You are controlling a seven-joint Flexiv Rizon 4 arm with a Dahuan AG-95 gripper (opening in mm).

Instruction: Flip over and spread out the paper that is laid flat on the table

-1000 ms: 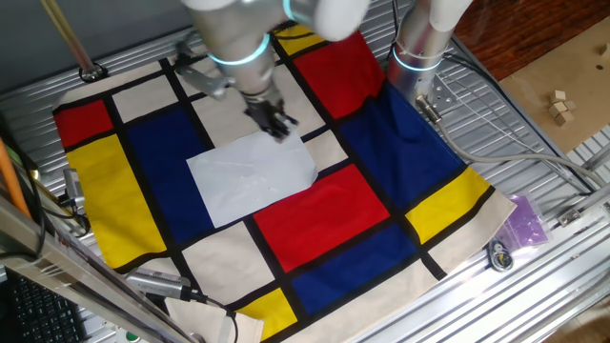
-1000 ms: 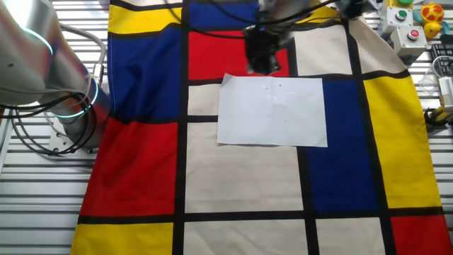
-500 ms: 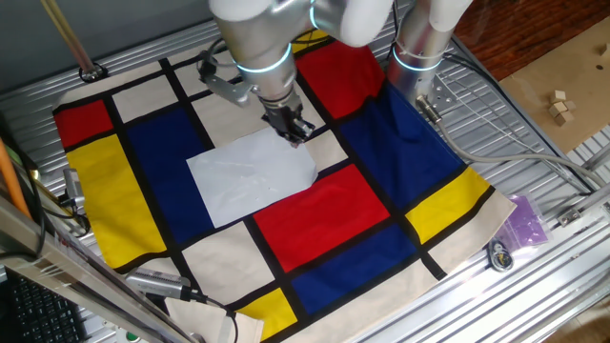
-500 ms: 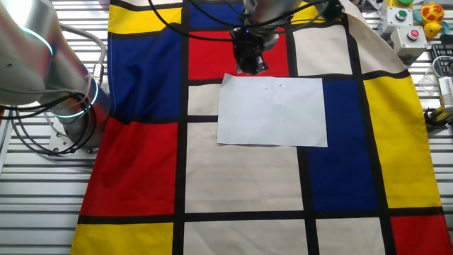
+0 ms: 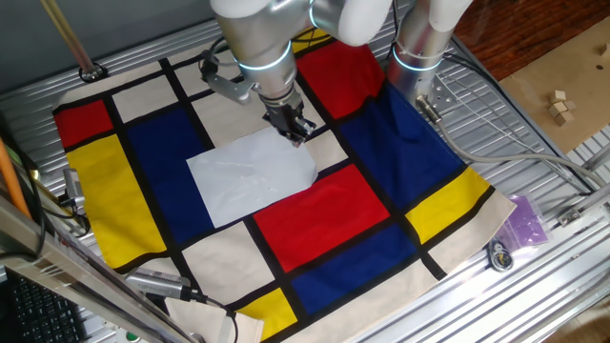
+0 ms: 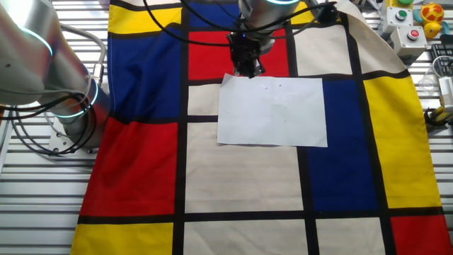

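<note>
One thin white rectangular paper (image 6: 272, 111) lies flat mid-cloth on the silver ribbed metal bench (image 6: 28, 191). The black claw (image 6: 245, 70) stands at its far edge; its opening cannot be told. Right: three wooden blocks (image 5: 559, 105).

White paper (image 6: 272, 111) flat on colour-block cloth (image 6: 141, 163), end effector (image 6: 245, 69) at its top-left edge

The arm's upper links run off the top edge in both views. The gripper (image 5: 296, 131) is small and dark, so its jaw gap can't be made out, nor whether it touches the paper (image 6: 272, 111). The cloth (image 6: 141, 170) is cut off at the bottom in the other fixed view.
</note>
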